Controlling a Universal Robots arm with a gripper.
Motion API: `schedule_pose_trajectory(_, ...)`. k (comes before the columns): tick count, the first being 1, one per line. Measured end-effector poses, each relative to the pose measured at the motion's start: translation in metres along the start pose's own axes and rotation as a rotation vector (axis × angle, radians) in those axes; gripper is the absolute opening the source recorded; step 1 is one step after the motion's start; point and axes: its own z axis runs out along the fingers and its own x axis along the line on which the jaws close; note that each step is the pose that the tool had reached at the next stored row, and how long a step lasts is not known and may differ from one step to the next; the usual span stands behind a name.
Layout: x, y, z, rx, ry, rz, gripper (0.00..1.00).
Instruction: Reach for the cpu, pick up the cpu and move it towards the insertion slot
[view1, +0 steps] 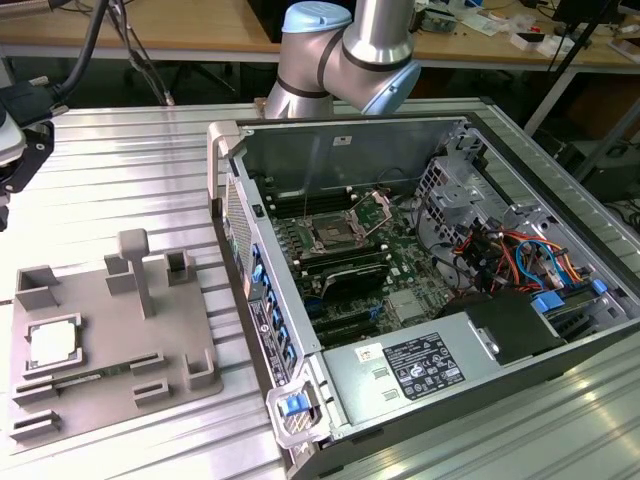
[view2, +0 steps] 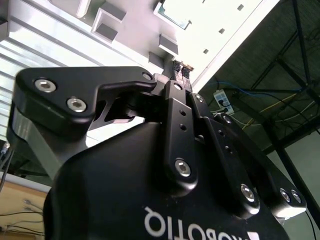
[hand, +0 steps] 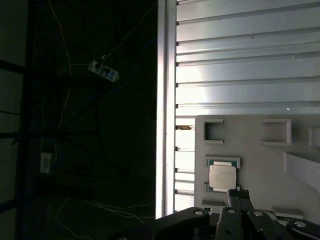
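The exterior view looks down at a slant from high up onto the ribbed counter (view1: 120, 170), with the grey tray (view1: 100, 330) at the exterior view's left and the open computer case (view1: 400, 250) at the exterior view's right. Both wrist views sit close behind the end effector (hand: 238, 192) and look past it onto that tray, the part all three views share.

Between the cpu (view1: 52, 343) and the insertion slot (view1: 330, 237) you face a tall grey post (view1: 138, 262) and the case wall (view1: 238, 210).

The cpu (view1: 52, 343) is silvery-white with a pale rim, and the tray (view1: 100, 315) is plain grey. The table (view1: 120, 170) is ribbed silver, the gripper (hand: 238, 192) black, the motherboard (view1: 405, 262) green.
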Motion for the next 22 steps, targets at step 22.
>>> schedule_pose_trajectory(22, 0.0092, 0.0001, 0.0006, 0.0000, 0.0000, 0.000, 0.11)
